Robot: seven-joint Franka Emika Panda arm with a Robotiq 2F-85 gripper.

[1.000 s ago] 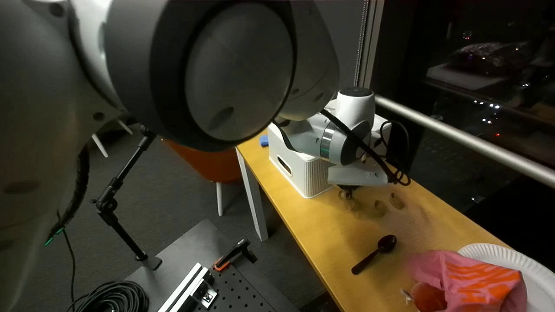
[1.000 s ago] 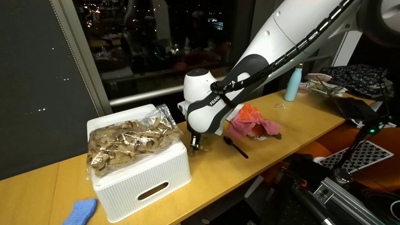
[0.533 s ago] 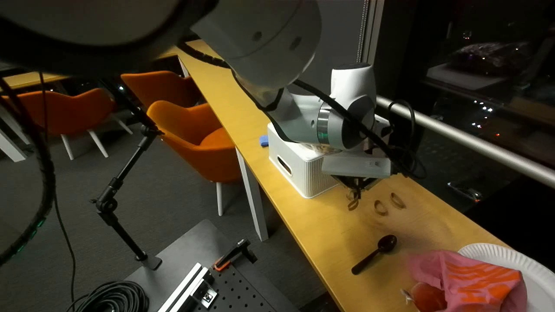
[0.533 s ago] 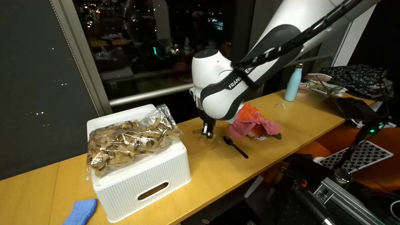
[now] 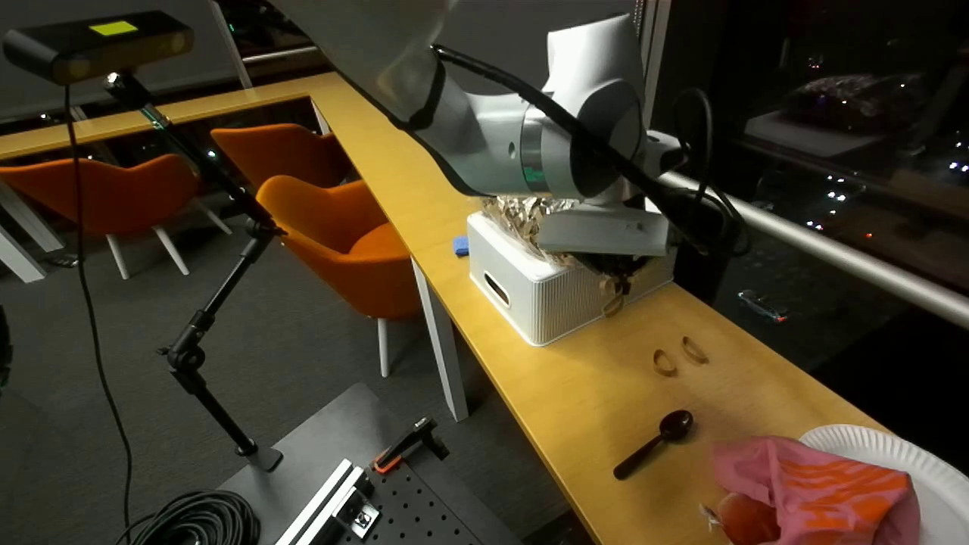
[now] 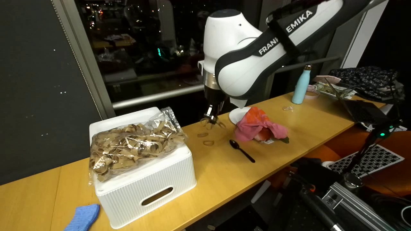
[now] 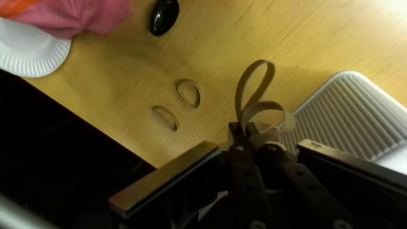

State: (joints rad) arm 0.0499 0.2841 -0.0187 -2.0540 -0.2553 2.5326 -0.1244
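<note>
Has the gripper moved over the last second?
Yes: in an exterior view, the gripper has moved upward and rightward in the picture, relative to the white box.

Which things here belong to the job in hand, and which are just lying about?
Apparently in the job:
black gripper, shut on flat tan loops
two matching loops on the wooden table
perhaps the clear plastic bag of similar loops

Probably just lying about:
glossy black spoon
pink-and-orange cloth
round white paper plate

At least two loops are held, and the desk bears two loose loops, one spoon, one bottle and one box.
</note>
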